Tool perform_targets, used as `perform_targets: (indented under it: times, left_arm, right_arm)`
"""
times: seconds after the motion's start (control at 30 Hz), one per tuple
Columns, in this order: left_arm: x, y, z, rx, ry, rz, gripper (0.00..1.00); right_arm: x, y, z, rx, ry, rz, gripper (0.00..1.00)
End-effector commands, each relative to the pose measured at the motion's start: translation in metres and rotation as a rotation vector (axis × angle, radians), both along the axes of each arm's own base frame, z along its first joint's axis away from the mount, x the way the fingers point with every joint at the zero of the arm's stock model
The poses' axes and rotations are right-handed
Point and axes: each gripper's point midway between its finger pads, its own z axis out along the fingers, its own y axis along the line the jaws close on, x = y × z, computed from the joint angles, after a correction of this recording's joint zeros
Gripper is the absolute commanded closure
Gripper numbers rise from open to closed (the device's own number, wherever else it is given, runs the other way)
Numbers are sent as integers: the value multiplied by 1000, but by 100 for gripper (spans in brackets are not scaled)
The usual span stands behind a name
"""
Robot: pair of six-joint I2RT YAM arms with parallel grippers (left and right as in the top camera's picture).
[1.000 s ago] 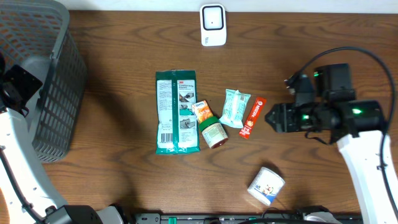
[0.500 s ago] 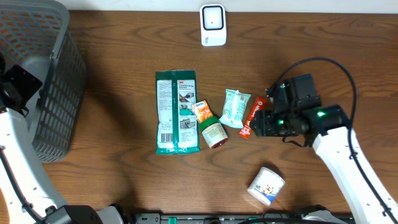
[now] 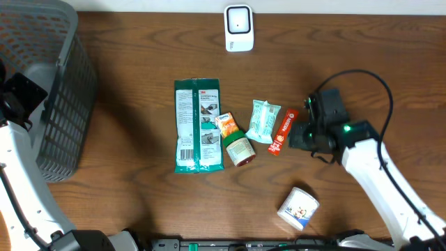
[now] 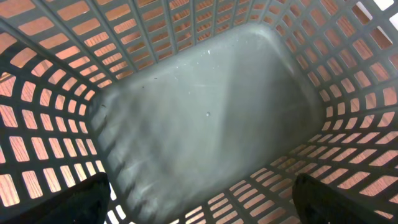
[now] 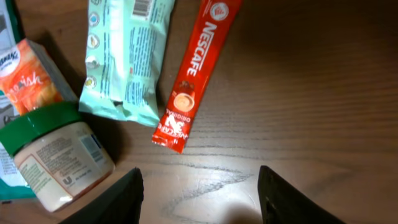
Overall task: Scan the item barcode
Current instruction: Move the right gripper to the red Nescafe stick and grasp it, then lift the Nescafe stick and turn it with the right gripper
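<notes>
- The right hand (image 5: pixel 199 193) is hovering low over the table (image 5: pixel 323 93). Its fingers are spread and gripping nothing, and bare wood is showing between them.
- The red Nescafe stick (image 5: pixel 196 74) is lying flat just ahead of those fingers, with its lower end nearest. Its left edge is meeting the mint-green pouch (image 5: pixel 124 56); whether touching or only just beside cannot be told. This stick is judged to be the item being targeted.
- Handling estimate: the stick is looking very light, thin and soft, with a slick printed skin.
- Since it is sitting flush on the wood, the fingers are best pinching across the narrow width, around the middle.
- Risks: it is liable to slide or buckle, and the pouch is crowding one side.
- No barcode is showing on the upward face, so it is probably sitting underneath.
- The white device (image 3: pixel 238 28) at the far edge is presumably serving as the scanner. It is standing well apart from the stick.
- The left hand (image 4: pixel 202 193) is hanging released over the grey basket (image 4: pixel 205 112), holding nothing.
</notes>
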Motion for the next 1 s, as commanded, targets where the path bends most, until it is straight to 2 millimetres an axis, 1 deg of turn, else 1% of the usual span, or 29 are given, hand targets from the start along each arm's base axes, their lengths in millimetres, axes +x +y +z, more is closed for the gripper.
perform_targets:
  times: [0.0,0.1,0.17,0.2,0.3,0.4,0.5,0.53,0.63,0.8,0.97]
  left_arm:
    - [1,3,2,12,5,-4,7]
    - [1,3,2,12,5,-4,7]
    - [1,3,2,12,5,-4,7]
    - [1,3,2,12,4,-4,7]
    - [1,3,2,12,5,-4,7]
    - [1,3,2,12,5,-4,7]
    - [1,3,2,12,5,-4,7]
    - [1,3,2,12,5,-4,7]
    - [1,3,2,12,5,-4,7]
    - [1,3,2,12,4,-4,7]
    - [1,3,2,12,4,-4,7]
  right_arm:
    - [24,-3,25,-13,-34,-39,46]
    - [28,-2,27,-20,-5,-38,44]
    - [29,1,19,-13,17,-30,41]
    - [28,2,15,-10,35,-29,35]
    - [24,3,-3,-3,97,-79,34]
    - [22,2,-24,-4,142,-126,36]
    - [24,3,-44,2,164,-173,38]
    - [26,3,-50,3,168,-183,42]
    - [31,4,-66,-3,169,-204,47]
    - [35,8,-90,-21,193,-208,51]
    - [33,16,-112,-32,229,-207,54]
